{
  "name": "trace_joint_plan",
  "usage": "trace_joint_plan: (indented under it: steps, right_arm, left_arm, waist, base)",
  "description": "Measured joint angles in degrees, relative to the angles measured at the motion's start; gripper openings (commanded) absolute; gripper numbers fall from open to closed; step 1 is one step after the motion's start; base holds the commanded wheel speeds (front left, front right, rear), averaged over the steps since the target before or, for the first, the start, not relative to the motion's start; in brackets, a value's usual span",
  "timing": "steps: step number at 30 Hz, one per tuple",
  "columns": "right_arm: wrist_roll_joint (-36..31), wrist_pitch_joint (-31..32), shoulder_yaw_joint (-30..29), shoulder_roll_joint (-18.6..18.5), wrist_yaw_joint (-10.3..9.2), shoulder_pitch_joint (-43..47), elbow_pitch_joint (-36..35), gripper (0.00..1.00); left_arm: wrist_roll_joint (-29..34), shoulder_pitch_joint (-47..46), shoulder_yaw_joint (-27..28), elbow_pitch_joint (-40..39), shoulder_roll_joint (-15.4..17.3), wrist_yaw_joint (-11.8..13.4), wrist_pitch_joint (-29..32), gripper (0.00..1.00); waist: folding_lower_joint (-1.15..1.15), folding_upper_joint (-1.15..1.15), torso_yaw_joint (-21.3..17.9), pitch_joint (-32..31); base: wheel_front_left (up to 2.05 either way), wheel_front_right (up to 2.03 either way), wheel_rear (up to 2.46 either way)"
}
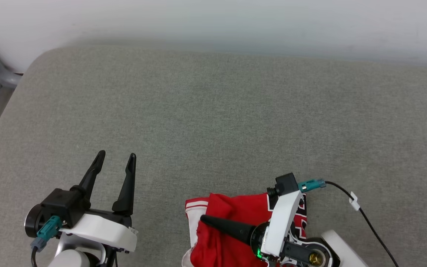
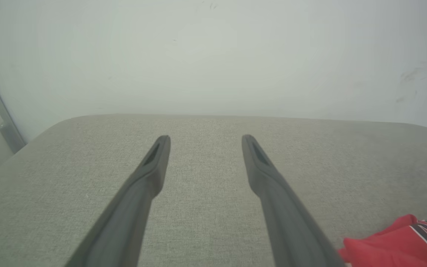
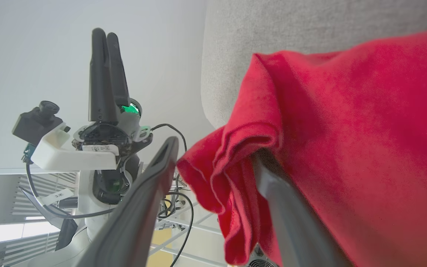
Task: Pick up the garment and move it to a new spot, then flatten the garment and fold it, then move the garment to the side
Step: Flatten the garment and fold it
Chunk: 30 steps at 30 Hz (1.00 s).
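At the near edge of the grey padded surface (image 1: 213,111) the garment (image 1: 235,209) lies bunched, red with a white striped sleeve toward the robot's left; the right gripper (image 1: 213,223) lies over it, one dark finger pointing leftward across the red cloth. In the right wrist view its fingers (image 3: 150,185) stand spread, pinching nothing; a fold of the garment (image 3: 365,129) drapes over one finger, while the other is bare beside it. The left gripper (image 1: 117,154) hovers well apart to the left, fingers spread and empty; the garment (image 2: 395,241) shows just past its right finger; beyond, the surface runs to a pale wall (image 1: 213,22).
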Motion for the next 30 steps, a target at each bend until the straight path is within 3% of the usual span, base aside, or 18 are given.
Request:
trace_joint_plan:
  steps: [6,13,22,30]
  right_arm:
    - [-3.8,-4.24,0.18,-1.14,0.0,-0.49,-5.25,1.0]
    - [-16.39,-14.94,-4.03,-6.3,0.0,0.52,-7.31,1.0]
    - [-38.76,-22.21,-20.92,-9.0,-0.01,6.44,-9.07,1.0]
    - [-60.03,-25.62,-34.89,-3.77,-0.01,13.01,-20.37,1.0]
  left_arm:
    - [0.33,0.25,-0.13,0.37,-0.19,0.02,-0.05,1.0]
    - [0.34,1.41,-0.41,0.48,-0.23,0.67,0.03,1.0]
    - [0.48,3.28,-0.13,0.49,-0.09,2.59,0.27,1.0]
    - [0.52,4.69,0.36,0.78,0.2,3.54,0.18,1.0]
  waist:
    - [0.0,0.0,-1.18,-2.12]
    - [0.0,0.0,-2.5,-4.94]
    - [0.0,0.0,-3.92,-7.66]
    - [-0.01,0.0,-4.65,-9.46]
  base:
    - [0.0,0.0,0.0]
    - [0.0,0.0,0.0]
    - [0.0,0.0,0.0]
    - [0.0,0.0,0.0]
